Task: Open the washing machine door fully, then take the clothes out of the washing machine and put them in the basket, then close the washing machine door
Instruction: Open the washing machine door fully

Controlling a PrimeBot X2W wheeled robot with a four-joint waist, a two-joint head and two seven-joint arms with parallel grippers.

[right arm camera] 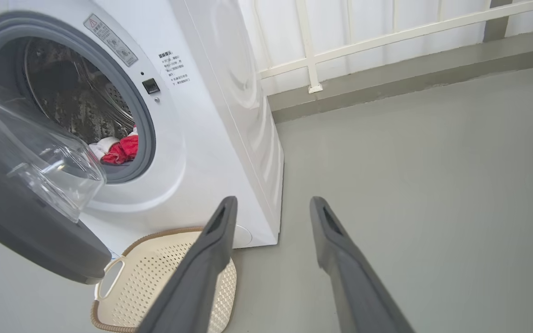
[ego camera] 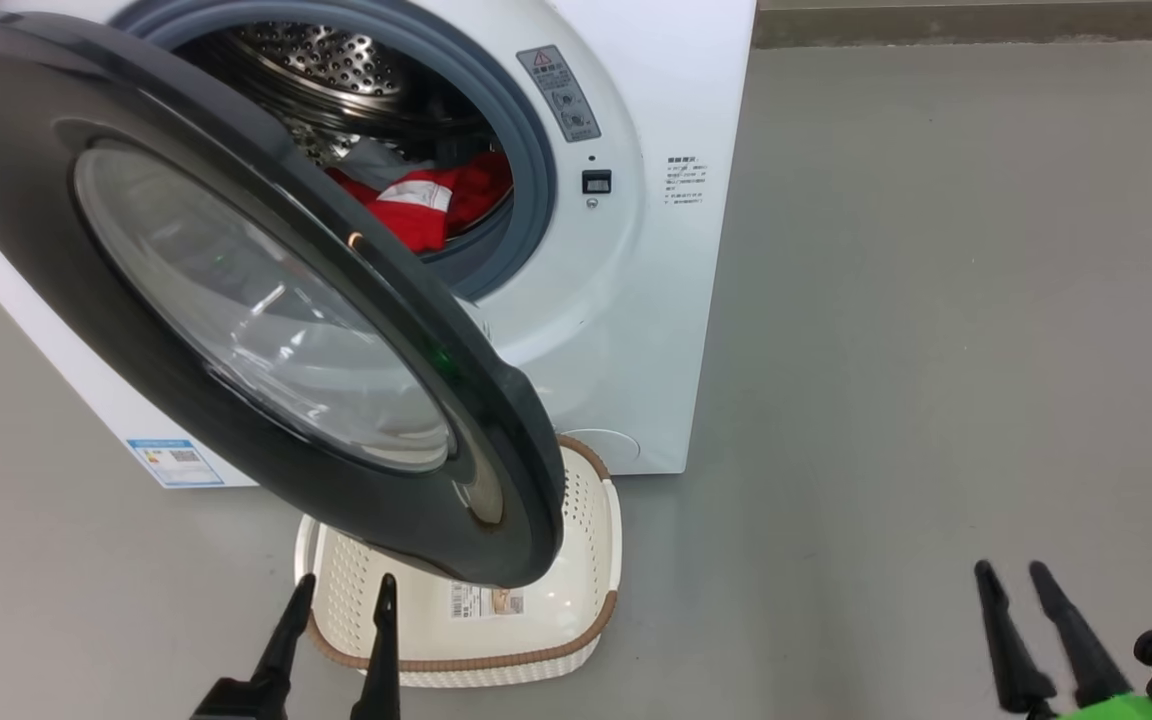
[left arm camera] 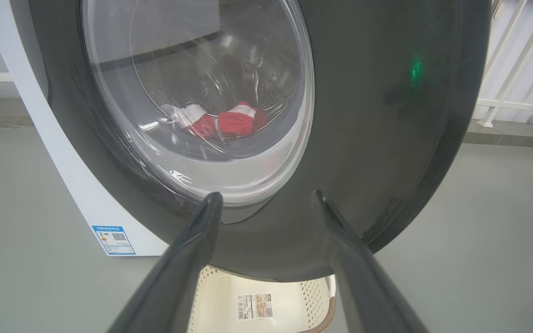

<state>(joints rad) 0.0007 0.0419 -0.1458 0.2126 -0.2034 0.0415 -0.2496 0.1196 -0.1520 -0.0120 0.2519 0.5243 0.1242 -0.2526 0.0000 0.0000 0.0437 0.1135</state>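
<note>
My left end effector (ego camera: 348,580) sits low at the left. Its two dark fingers are spread wide and empty, pointing up at the lower rim of the washing machine door (ego camera: 256,310). From its wrist camera the tips frame that black rim, and I cannot tell whether they touch it. My right end effector (ego camera: 1011,567) hangs well off to the right above the grey floor (ego camera: 936,350), fingers parted, holding nothing. The door stands partly swung out over the basket (ego camera: 591,545), which sits on the floor just in front of the washing machine (ego camera: 626,300). The clothes (ego camera: 426,205) lie inside the drum.
</note>
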